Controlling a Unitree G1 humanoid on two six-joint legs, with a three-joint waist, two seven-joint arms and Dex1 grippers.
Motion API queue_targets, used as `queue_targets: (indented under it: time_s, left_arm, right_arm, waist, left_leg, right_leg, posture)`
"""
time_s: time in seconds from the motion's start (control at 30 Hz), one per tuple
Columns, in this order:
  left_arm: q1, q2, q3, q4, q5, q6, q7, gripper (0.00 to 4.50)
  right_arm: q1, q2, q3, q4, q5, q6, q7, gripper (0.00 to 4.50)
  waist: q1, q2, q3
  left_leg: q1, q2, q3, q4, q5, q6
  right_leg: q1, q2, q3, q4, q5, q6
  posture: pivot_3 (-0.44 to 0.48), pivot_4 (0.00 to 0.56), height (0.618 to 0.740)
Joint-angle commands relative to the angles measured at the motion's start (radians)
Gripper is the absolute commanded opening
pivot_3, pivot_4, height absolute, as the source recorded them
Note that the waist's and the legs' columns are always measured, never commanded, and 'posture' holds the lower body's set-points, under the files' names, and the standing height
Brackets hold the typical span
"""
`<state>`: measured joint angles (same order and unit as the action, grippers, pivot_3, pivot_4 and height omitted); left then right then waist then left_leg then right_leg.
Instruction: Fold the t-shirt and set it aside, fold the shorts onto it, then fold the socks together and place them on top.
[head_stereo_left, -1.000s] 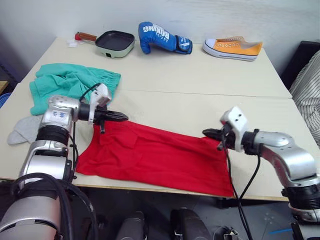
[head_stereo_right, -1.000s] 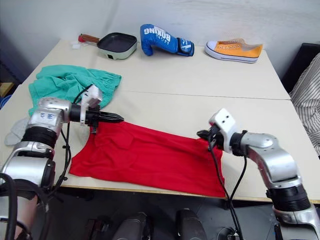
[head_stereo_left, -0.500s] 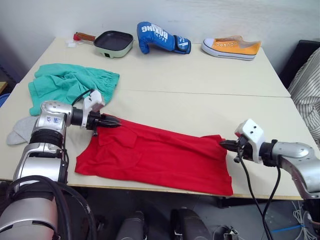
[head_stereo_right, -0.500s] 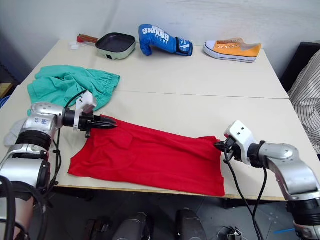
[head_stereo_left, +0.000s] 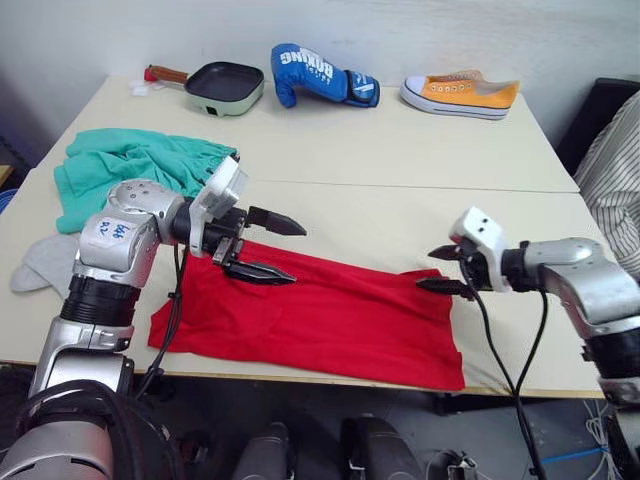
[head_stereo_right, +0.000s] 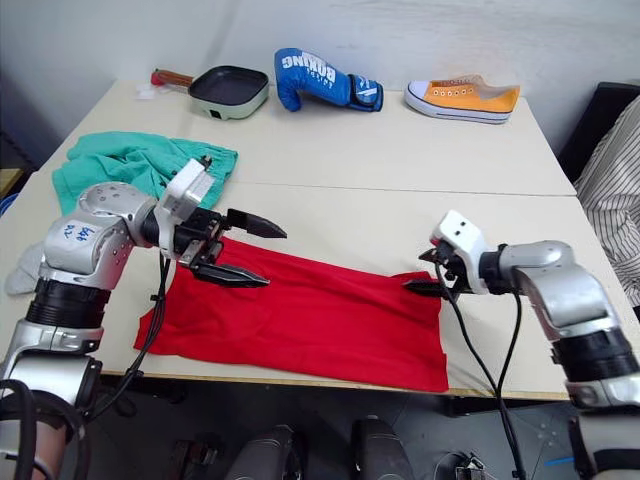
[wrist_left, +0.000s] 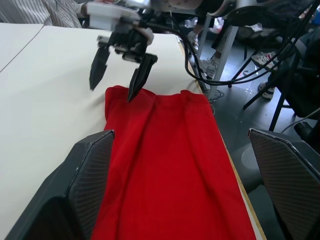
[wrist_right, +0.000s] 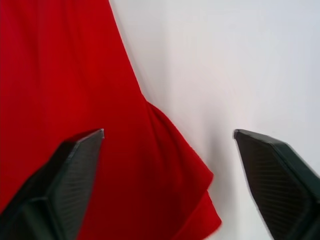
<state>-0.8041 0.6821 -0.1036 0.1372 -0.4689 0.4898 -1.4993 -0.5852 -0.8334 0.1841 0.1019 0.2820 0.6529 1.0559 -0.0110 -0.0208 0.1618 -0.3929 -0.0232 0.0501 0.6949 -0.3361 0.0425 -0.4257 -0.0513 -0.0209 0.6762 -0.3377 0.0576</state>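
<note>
The left tool (head_stereo_left: 272, 247) is held wide open over the left end of the bright red cotton t-shirt (head_stereo_left: 330, 315), nothing gripped. The right tool (head_stereo_left: 440, 268) is likewise spread open at the shirt's far right corner. The shirt is laid in a long band along the near edge of the pale desk (head_stereo_left: 400, 160). That bunched right corner could be missed, or several layers pinched, skewing the fold.

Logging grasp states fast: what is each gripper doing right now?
Left gripper: open, holding nothing, above the t-shirt.
Right gripper: open, holding nothing, at the shirt's edge.
</note>
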Motion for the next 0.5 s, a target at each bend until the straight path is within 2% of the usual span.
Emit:
queue_targets:
  time_s: [0.03,0.13,0.37,0.5]
  left_arm:
    - [0.026,0.009,0.018,-0.030,0.009,-0.045,0.012,4.50]
    - [0.045,0.025,0.028,-0.032,0.011,-0.052,0.017,4.50]
    - [0.047,0.032,0.026,-0.018,0.026,-0.084,0.037,4.50]
    - [0.042,0.032,0.016,-0.008,0.045,-0.110,0.035,4.50]
  right_arm:
    - [-0.024,0.009,0.029,0.041,-0.044,-0.039,0.028,4.48]
    - [-0.019,0.006,0.042,0.031,-0.042,-0.022,0.066,3.89]
    - [-0.024,0.017,0.063,0.065,-0.084,-0.050,0.104,1.41]
    - [-0.090,0.044,0.074,0.145,-0.118,-0.085,0.114,0.03]
  waist:
    - [0.001,0.001,0.000]
    - [0.002,0.001,0.000]
    - [0.003,0.001,0.000]
    - [-0.002,0.001,0.000]
  left_leg:
    - [0.000,0.000,0.000,0.000,0.000,0.000]
    - [0.000,0.000,0.000,0.000,0.000,0.000]
    - [0.000,0.000,0.000,0.000,0.000,0.000]
    - [0.000,0.000,0.000,0.000,0.000,0.000]
  right_leg:
    - [0.000,0.000,0.000,0.000,0.000,0.000]
    - [0.000,0.000,0.000,0.000,0.000,0.000]
    - [0.000,0.000,0.000,0.000,0.000,0.000]
    - [0.000,0.000,0.000,-0.001,0.000,0.000]
  posture:
    - [0.000,0.150,0.740]
    - [0.000,0.150,0.740]
    - [0.000,0.150,0.740]
    - [0.000,0.150,0.740]
